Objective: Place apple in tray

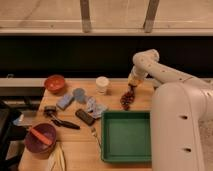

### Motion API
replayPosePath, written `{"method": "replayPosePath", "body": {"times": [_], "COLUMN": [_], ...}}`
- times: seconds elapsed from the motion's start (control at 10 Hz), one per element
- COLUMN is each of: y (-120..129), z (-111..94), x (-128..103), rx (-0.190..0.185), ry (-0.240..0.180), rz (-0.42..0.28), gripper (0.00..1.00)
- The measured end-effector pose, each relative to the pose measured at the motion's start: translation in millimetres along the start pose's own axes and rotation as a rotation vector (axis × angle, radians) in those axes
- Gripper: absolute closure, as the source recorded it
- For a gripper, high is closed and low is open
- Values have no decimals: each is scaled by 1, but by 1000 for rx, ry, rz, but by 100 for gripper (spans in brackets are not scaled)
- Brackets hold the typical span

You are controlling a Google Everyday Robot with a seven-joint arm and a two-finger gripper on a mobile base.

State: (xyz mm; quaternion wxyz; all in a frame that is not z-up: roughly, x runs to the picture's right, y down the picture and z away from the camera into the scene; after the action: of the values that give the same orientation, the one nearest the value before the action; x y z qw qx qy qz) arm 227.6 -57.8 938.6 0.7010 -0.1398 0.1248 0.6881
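Observation:
The green tray (126, 136) lies on the wooden table at front right, and nothing lies in it. My gripper (132, 83) hangs at the back right of the table, pointing down just above the dark red grape bunch (127, 99) and behind the tray. A small yellowish patch shows at the gripper's tip; I cannot tell whether it is the apple. No apple shows anywhere else on the table.
A white cup (102, 84) stands left of the gripper. An orange bowl (55, 83), blue sponges (65, 101), a crumpled wrapper (96, 106), dark tools (85, 116) and a maroon bowl (31, 144) holding a carrot (39, 136) fill the left half. My white arm body (175, 125) covers the right edge.

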Motion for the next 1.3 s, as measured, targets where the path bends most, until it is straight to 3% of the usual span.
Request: {"method": "replayPosePath", "body": {"times": [0.3, 0.5, 0.8, 1.3], "y": [4, 16, 32, 48], "z": [-31, -53, -84, -133], "x": [-4, 8, 51, 132], "rx": [-31, -55, -101, -122], "ry": [29, 71, 141, 255], "rz": [-45, -124, -182, -179], "gripper": [100, 100, 100, 100]}}
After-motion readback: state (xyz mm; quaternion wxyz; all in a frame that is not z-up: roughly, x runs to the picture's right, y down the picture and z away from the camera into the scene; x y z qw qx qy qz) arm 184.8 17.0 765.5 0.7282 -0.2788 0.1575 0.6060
